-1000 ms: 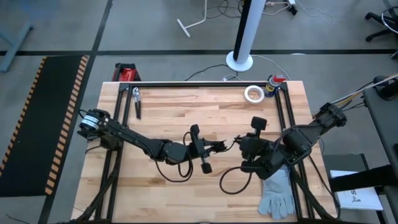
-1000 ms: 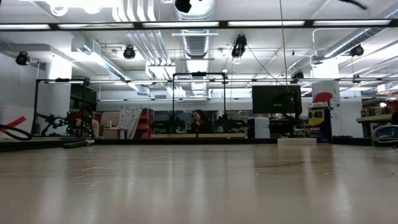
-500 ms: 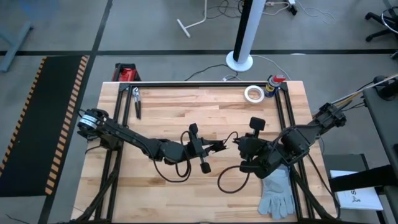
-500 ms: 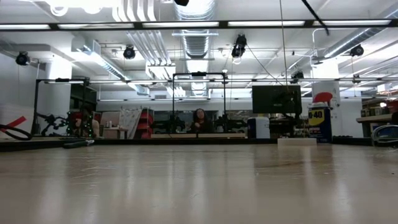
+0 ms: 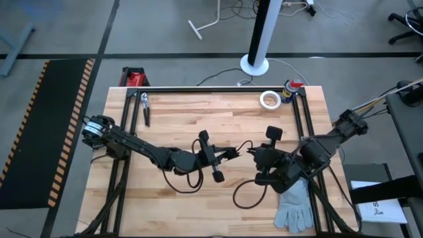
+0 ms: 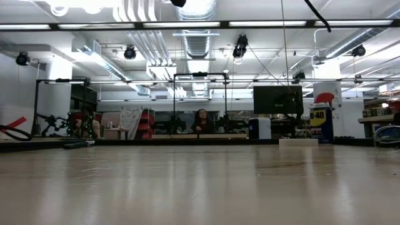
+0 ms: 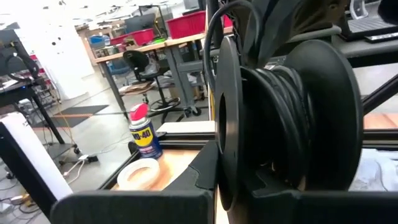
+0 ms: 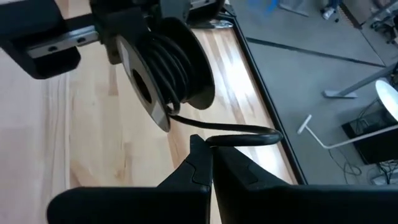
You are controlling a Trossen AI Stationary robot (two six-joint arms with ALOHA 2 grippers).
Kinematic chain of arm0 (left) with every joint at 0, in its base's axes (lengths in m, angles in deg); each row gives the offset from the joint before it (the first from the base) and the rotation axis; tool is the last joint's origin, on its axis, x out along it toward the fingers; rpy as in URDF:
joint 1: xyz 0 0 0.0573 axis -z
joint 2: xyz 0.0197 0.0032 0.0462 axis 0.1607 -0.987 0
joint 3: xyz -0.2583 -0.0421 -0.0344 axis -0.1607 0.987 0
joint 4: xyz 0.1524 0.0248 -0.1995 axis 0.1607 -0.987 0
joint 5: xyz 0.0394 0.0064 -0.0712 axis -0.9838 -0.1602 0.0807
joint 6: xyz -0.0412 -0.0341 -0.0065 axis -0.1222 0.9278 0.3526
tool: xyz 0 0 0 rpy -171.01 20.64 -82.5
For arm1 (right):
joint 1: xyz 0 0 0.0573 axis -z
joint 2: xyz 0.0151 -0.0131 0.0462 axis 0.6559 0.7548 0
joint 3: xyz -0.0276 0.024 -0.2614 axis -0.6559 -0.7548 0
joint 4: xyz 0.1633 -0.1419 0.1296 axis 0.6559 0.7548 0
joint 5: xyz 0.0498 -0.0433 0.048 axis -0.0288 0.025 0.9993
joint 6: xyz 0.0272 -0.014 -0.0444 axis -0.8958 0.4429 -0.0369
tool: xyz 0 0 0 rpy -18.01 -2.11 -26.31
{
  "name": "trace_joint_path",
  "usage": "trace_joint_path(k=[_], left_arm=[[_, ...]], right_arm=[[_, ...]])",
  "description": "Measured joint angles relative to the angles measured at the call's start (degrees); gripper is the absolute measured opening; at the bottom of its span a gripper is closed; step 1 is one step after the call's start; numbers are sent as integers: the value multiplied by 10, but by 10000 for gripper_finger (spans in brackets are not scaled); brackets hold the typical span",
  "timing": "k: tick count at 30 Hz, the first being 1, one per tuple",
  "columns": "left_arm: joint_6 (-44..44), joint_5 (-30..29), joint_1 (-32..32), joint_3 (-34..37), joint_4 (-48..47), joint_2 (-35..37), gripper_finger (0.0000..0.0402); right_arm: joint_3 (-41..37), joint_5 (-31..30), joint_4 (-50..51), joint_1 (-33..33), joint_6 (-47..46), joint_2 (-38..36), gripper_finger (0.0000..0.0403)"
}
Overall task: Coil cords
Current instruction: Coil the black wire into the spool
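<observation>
**2 arms meet over a black spool at mid-counter**

On the pale wooden plank counter (image 5: 198, 112), a pair of pliers (image 5: 145, 108) lies near the far left corner. The left gripper (image 5: 213, 157) reaches in to the middle, its fingers clamped on a black plastic spool with 2 round flanges (image 7: 286, 118). Several turns of the thin black flexible cord (image 8: 180, 62) are wound on the hub between those flanges.

From the spool a free length of cord arcs across to the right gripper (image 5: 259, 158), just beside it. In the right wrist view the 2 dark fingers (image 8: 199, 165) are pressed together, and the cord bends over their tips; it appears pinched there. The loose loop (image 5: 246, 192) by the right gripper is the arm's own cable, hanging above the counter.

A white tape roll (image 5: 269, 100) and a blue and yellow spray can with a red cap (image 5: 291, 88) stand near the far right corner. A grey work glove (image 5: 294, 205) lies flat at the front right, under the right arm.
</observation>
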Motion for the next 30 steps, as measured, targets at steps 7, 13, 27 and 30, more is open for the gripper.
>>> trace_joint_path(k=[7, 13, 27, 30], left_arm=[[7, -14, -2, 0, -15, 0, 0], [24, -14, -9, 0, -25, -2, 0], [52, -9, -20, 1, -15, -20, 0], [54, -8, -20, 1, -11, -20, 0]], right_arm=[[18, -12, -24, -25, 20, 0, 0], [26, -7, -110, -28, 104, 1, 0], [26, 146, -264, 50, 237, 72, 0], [26, 175, -297, 59, 264, 93, 0]])
